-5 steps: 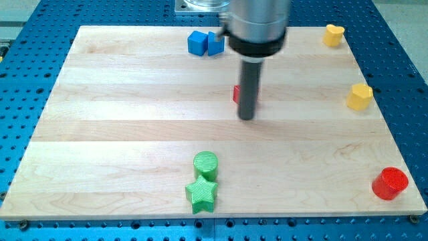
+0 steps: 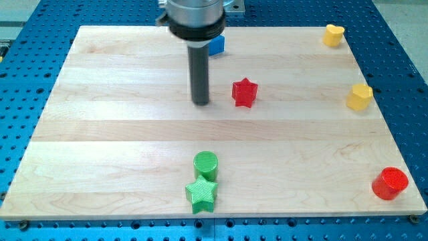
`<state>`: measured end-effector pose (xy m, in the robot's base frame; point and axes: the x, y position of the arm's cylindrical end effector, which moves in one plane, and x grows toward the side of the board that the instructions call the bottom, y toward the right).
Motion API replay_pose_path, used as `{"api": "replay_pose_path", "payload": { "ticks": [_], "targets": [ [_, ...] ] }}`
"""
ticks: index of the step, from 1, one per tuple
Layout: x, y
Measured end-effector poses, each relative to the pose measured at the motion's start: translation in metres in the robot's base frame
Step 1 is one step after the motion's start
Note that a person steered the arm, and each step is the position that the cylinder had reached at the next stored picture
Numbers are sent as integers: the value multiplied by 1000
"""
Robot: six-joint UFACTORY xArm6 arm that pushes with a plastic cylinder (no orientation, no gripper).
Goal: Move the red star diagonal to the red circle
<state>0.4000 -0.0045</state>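
The red star point(image 2: 245, 92) lies on the wooden board, a little above and right of its middle. The red circle point(image 2: 390, 183) stands at the board's bottom right corner, far from the star. My tip point(image 2: 200, 102) rests on the board to the left of the red star, about a block's width apart from it and not touching it. The rod rises straight up from the tip and hides part of a blue block behind it.
A blue block point(image 2: 216, 45) shows partly behind the rod near the top edge. Two yellow blocks sit at the right, one near the top corner point(image 2: 334, 34) and one lower down point(image 2: 360, 97). A green circle point(image 2: 206, 164) touches a green star point(image 2: 201, 193) at the bottom middle.
My tip has moved left, from in front of the red star to its left side. The red star now shows in full. The rod now covers the blue blocks more.
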Motion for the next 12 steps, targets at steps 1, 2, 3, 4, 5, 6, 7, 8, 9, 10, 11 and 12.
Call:
{"api": "replay_pose_path", "payload": {
  "ticks": [1,2,3,4,5,6,7,8,9,10,11,12],
  "targets": [
    [-17,60],
    [-28,105],
    [-30,134],
    [-30,127],
    [-21,121],
    [-2,104],
    [-14,97],
    [-33,79],
    [-19,74],
    [25,92],
    [79,109],
    [100,128]
  ]
}}
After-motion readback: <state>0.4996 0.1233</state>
